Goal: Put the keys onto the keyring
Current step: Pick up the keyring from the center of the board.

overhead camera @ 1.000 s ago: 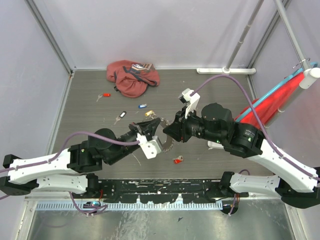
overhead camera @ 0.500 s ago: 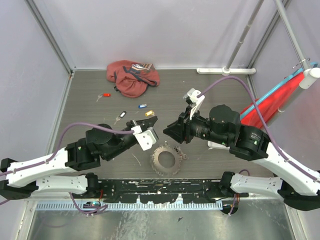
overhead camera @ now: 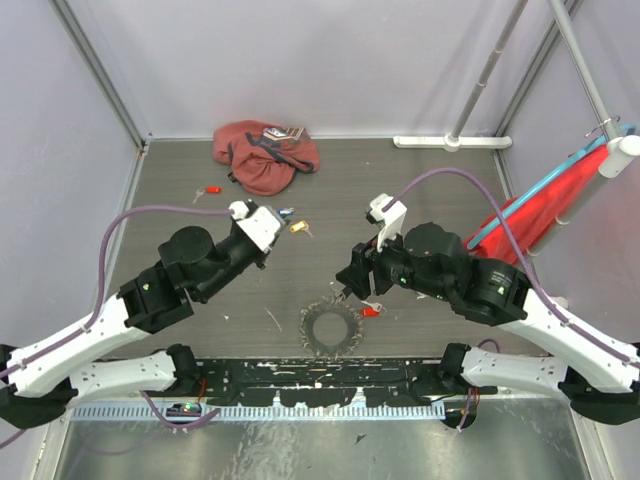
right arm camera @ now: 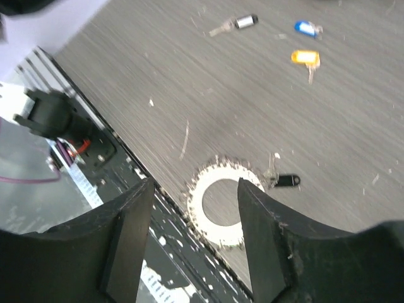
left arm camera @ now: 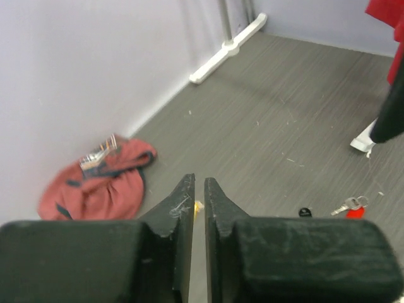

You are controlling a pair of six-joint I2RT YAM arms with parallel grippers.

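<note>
**Keyring (overhead camera: 309,328) lies flat by the near edge, and both grippers are empty**

We see the right gripper (right arm camera: 196,189) spread wide with nothing between its fingers. It hangs above the keyring, which shows through the gap in the wrist view. The left gripper (left arm camera: 199,184) is all but closed, with only a thin slit between its fingers, and it grips nothing.

A black-headed key (right arm camera: 287,181) touches the keyring's rim below the right fingers. We cannot tell whether it is threaded on. A red key (overhead camera: 368,311) lies just beside the keyring on its right. The blue key (overhead camera: 287,212) and the yellow-orange key (overhead camera: 300,227) lie just beyond the left gripper's tip, near the middle of the table (overhead camera: 440,190). A second red key (overhead camera: 210,190) lies towards the left edge. The cloth bag (overhead camera: 265,155) sits at the far edge.

We judge the main risk to be a flat pick. A left gripper this narrow would push a thin key along the table rather than straddle it. The right fingers could also go wrong if they come down on the spiky fan. They could catch several keys at once, or knock the black-headed and red keys away.
</note>
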